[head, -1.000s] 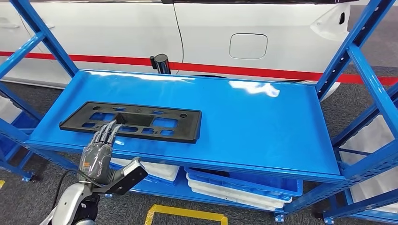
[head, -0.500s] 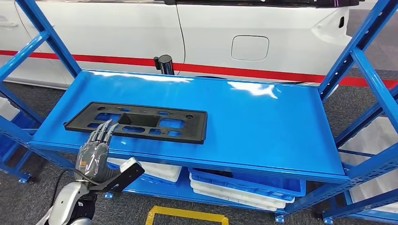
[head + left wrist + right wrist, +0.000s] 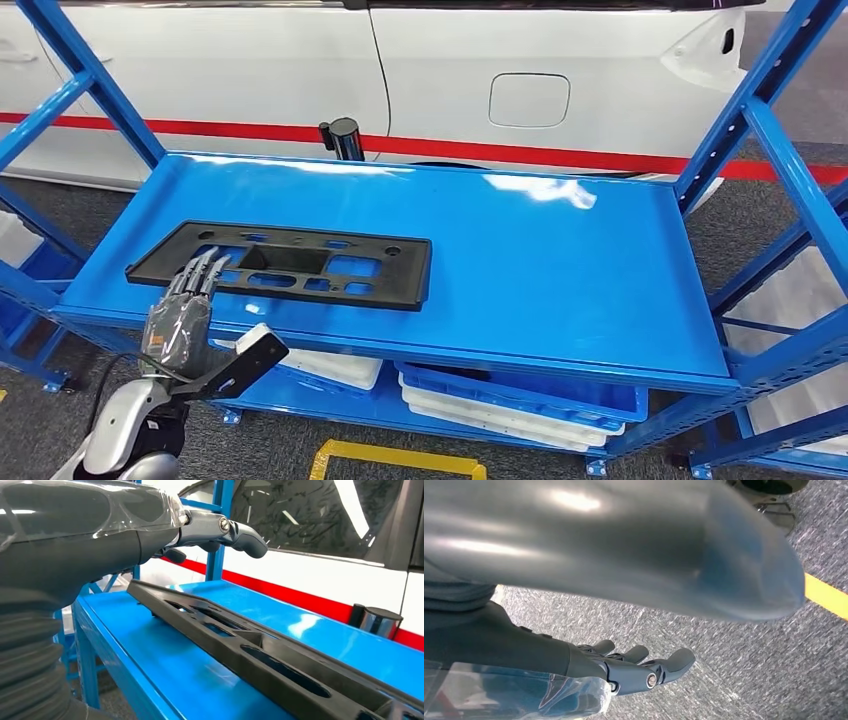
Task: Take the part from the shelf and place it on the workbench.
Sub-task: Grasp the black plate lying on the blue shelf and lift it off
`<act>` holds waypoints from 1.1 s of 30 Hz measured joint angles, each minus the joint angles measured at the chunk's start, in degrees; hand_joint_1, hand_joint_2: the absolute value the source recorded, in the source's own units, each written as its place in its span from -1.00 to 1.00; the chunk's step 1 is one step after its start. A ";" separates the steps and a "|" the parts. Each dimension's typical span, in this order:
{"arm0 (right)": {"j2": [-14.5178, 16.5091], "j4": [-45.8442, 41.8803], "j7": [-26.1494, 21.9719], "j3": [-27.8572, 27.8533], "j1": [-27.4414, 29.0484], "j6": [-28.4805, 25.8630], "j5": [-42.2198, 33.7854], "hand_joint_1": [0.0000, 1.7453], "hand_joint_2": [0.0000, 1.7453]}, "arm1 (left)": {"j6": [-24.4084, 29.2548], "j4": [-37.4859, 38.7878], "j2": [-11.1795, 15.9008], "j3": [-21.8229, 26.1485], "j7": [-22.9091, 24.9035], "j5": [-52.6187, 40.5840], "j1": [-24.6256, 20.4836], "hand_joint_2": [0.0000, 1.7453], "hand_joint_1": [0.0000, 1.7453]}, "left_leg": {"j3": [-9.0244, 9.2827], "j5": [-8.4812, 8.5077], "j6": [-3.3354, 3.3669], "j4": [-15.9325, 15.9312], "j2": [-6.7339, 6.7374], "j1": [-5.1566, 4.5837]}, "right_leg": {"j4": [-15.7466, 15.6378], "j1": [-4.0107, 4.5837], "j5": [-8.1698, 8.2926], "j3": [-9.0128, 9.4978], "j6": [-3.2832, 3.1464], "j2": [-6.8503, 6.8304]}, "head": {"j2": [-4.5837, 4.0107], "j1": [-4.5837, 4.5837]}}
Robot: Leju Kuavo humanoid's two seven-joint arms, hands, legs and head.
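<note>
A blue shelf (image 3: 560, 260) carries the flat black part (image 3: 290, 262), which lies just beyond the left hand (image 3: 178, 325); its fingers (image 3: 195, 275) are extended, apart, and hold nothing, tips over the part's near edge. The right hand (image 3: 624, 672) hangs open above grey floor (image 3: 749, 670).

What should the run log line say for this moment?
phase: reach | left hand: open over black part | part: on shelf | right hand: open, empty

A white car (image 3: 450, 80) with a red stripe is standing behind the blue shelf (image 3: 560, 270). Grey carpet (image 3: 270, 440) with a yellow line (image 3: 400, 457) is covering the floor. Light is shining on the blue top
</note>
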 joint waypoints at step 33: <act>-0.30 0.00 0.16 0.81 -1.37 1.31 1.78 -1.00 -1.00 | -2.46 5.26 5.70 3.12 -4.22 7.52 -3.11 1.00 -1.00 | -4.49 -3.75 -1.06 8.36 -0.20 0.51 | -0.01 -0.03 0.14 -0.29 -0.39 0.04 | 0.00 -0.19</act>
